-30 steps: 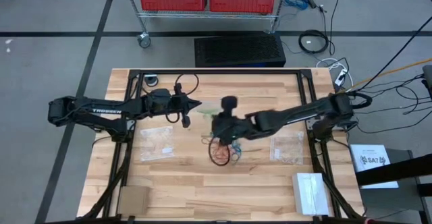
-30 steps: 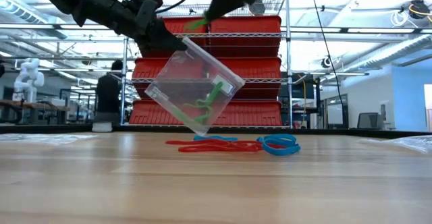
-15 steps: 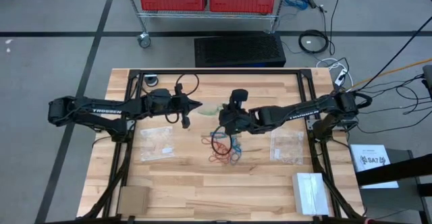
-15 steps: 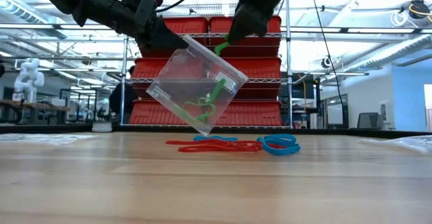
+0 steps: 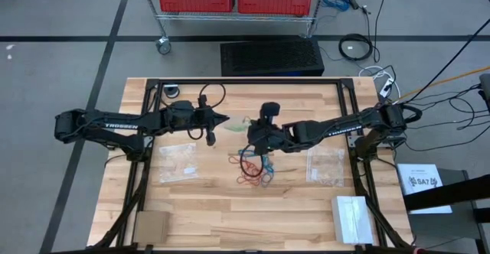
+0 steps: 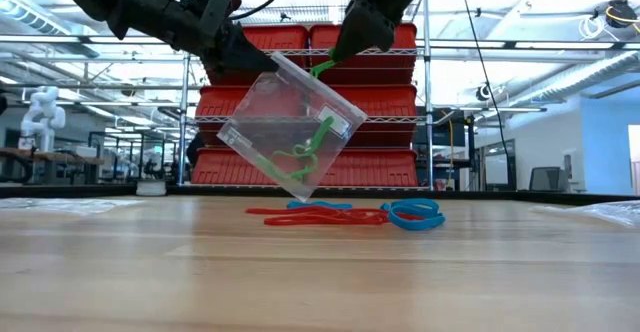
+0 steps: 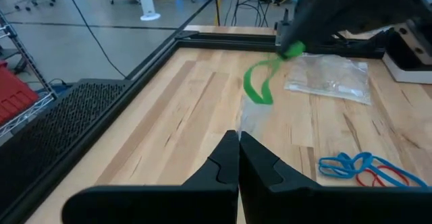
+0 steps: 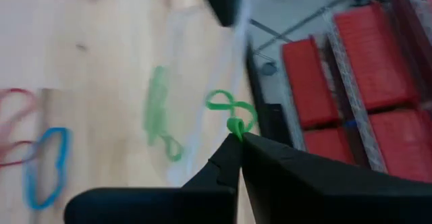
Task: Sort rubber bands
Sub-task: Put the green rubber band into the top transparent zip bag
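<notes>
My left gripper [image 6: 262, 60] is shut on a clear zip bag [image 6: 285, 122] held tilted above the table; green rubber bands [image 6: 308, 144] lie inside it. My right gripper [image 6: 340, 54] is shut on one green rubber band [image 6: 322, 68] right beside the bag's upper edge. In the high view both grippers meet over the table's middle, left [image 5: 220, 119] and right [image 5: 256, 137]. Red bands [image 6: 320, 215] and blue bands [image 6: 415, 213] lie flat on the table below, shown in the high view as a pile [image 5: 253, 166]. My left gripper pinches the bag's upper corner [image 6: 272, 64] between its two fingers, coming slantwise from above on the table's left side. The bag is lifted clear and hangs tilted below the fingers. My right gripper pinches the green band's end [image 8: 234, 126] at its fingertips, slanting down. The band is lifted clear and its loop [image 7: 258, 84] dangles by the bag's upper edge.
Two more clear zip bags lie flat on the table, one on the left [image 5: 178, 162] and one on the right [image 5: 325, 167]. A white box [image 5: 352, 217] and a brown card [image 5: 151, 225] sit near the near edge. Red bins [image 6: 360, 102] stand behind the table.
My right gripper has carried the green band down and toward the bag, bringing the loop to the bag's upper edge. The bag has stayed where it was.
</notes>
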